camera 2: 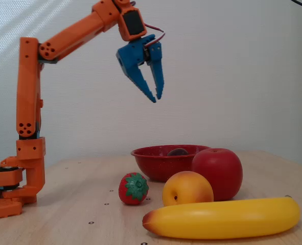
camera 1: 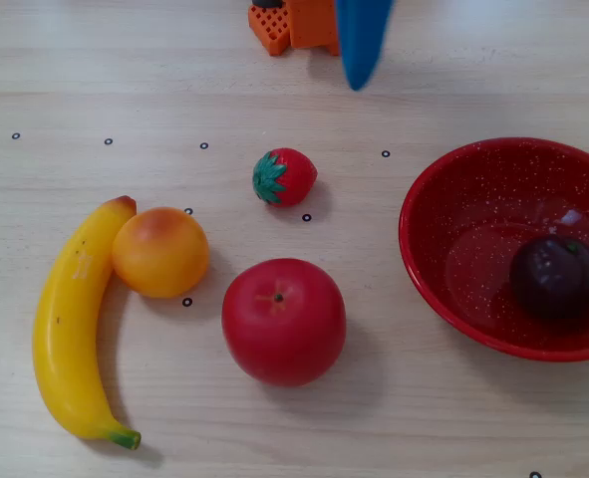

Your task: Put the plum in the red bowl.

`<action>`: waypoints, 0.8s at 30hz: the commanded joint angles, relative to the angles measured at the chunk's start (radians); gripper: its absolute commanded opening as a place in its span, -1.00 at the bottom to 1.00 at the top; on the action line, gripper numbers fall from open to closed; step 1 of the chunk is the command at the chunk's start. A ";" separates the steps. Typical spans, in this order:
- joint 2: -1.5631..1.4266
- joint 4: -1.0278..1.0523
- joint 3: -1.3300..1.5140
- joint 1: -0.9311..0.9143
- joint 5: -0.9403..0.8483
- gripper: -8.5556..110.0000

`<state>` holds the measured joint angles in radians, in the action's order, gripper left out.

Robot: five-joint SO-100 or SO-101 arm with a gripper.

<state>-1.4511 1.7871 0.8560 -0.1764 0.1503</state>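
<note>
The plum (camera 1: 555,276), dark purple-maroon, lies inside the red bowl (camera 1: 443,214) toward its right side. In the other fixed view only the plum's top (camera 2: 178,151) shows above the bowl's rim (camera 2: 156,153). My blue gripper (camera 2: 157,99) hangs high in the air, left of and well above the bowl, pointing down. Its fingertips almost meet and hold nothing. In the view from above the gripper (camera 1: 357,85) shows only as a blue tip at the top edge, far from the bowl.
A big red apple (camera 1: 284,321), a strawberry (camera 1: 284,177), an orange fruit (camera 1: 160,251) and a banana (camera 1: 70,329) lie on the wooden table left of the bowl. The arm's orange base (camera 2: 7,189) stands at the table's far side.
</note>
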 commanded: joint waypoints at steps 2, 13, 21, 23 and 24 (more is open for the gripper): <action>-0.238 -0.044 0.195 0.058 0.044 -0.85; -0.793 -0.311 0.923 0.155 0.064 -0.85; -1.126 -0.453 1.336 0.193 0.063 -0.85; -1.223 -0.474 1.434 0.199 0.064 -0.85; -1.282 -0.489 1.486 0.202 0.064 -0.85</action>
<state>-2.6400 1.3468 2.3240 -0.0107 0.1933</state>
